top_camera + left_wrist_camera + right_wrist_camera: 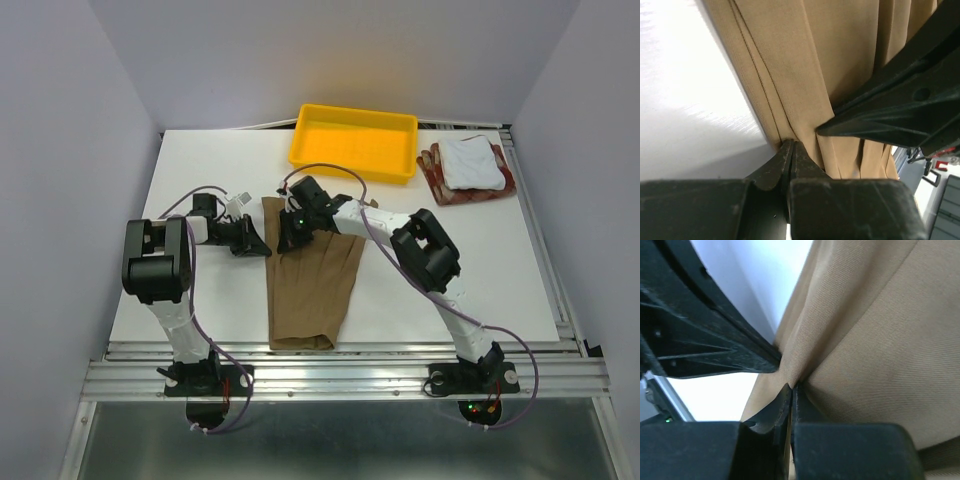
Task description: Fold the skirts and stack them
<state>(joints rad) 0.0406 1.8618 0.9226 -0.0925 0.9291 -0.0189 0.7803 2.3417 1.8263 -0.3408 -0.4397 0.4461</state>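
Note:
The tan-brown pleated skirt [308, 285] lies lengthwise in the middle of the table, folded into a long strip. My left gripper [264, 244] is shut on the skirt's left edge near its far end; in the left wrist view the jaws [791, 144] pinch a fold of tan cloth [805, 60]. My right gripper [290, 240] is shut on the same skirt just beside it, its jaws [792, 386] nipping a ridge of cloth [875, 340]. The white skirt [471, 162] lies folded on the red-and-beige checked skirt [436, 172] at the far right.
A yellow plastic tray [352, 142] stands at the far middle of the table, just left of the folded stack. The two grippers are nearly touching each other. Walls close in the table on left, right and back.

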